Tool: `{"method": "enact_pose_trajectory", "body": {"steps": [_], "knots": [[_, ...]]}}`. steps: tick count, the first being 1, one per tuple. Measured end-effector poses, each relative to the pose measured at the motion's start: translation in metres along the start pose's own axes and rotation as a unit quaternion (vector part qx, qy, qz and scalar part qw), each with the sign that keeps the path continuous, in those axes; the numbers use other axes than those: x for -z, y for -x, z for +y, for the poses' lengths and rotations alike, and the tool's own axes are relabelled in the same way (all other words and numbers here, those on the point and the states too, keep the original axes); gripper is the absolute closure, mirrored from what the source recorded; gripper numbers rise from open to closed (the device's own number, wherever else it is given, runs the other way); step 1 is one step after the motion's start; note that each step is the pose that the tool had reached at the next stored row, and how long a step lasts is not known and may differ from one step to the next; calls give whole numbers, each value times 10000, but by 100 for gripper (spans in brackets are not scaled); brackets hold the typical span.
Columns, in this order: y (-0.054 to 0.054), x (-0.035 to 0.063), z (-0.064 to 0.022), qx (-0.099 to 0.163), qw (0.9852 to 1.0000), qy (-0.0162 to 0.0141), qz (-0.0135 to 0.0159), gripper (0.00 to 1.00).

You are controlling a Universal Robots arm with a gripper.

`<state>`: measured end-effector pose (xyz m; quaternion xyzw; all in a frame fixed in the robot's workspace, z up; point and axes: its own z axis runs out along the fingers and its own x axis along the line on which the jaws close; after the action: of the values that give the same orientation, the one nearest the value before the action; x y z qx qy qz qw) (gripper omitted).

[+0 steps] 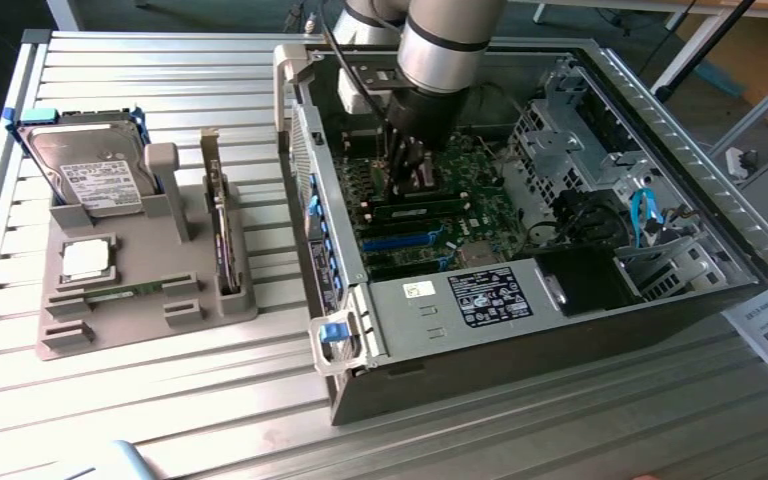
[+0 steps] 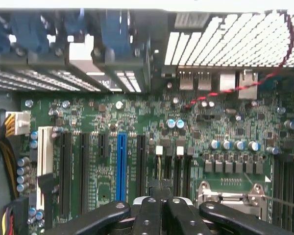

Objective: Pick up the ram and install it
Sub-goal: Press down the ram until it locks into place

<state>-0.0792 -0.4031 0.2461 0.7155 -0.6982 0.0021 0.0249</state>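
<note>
Green circuit board fills the floor of an open computer case (image 1: 704, 230) on a slatted metal table (image 1: 157, 60), where the arm (image 1: 444, 40) reaches straight down into the machine. The gripper (image 1: 404, 183) hangs low over the motherboard (image 1: 471, 215), near the dark memory slots at its middle. The fingers are pressed together and no part can be seen between them. From the wrist camera, the closed gripper (image 2: 161, 191) sits close above the motherboard (image 2: 137, 112), just beside the processor socket's metal frame (image 2: 230, 196), and a row of long slots, one of them blue (image 2: 121, 166), lies off to one side. Whether a stick already sits in the slot beneath the fingers cannot be told.

On the exterior view's left, well apart from the case, a grey tray (image 1: 117, 330) holds the spare parts. A ram (image 1: 128, 291), a thin green stick, stands on its long side in a slotted holder near the tray's front edge. Behind it lie a square silver processor (image 1: 87, 260) and a hard drive (image 1: 91, 170) standing tilted in its cradle. A taller card (image 1: 224, 235) with a metal bracket stands on edge along the side of the tray nearest the case.
</note>
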Motion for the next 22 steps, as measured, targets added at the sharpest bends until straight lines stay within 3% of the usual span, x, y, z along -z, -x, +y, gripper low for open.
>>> {"method": "enact_pose_trajectory", "body": {"steps": [5, 22], "knots": [[2, -2, 65, -13, 10000, 0, -1, 90], [3, -33, 87, -15, 10000, 1, 0, 90]]}}
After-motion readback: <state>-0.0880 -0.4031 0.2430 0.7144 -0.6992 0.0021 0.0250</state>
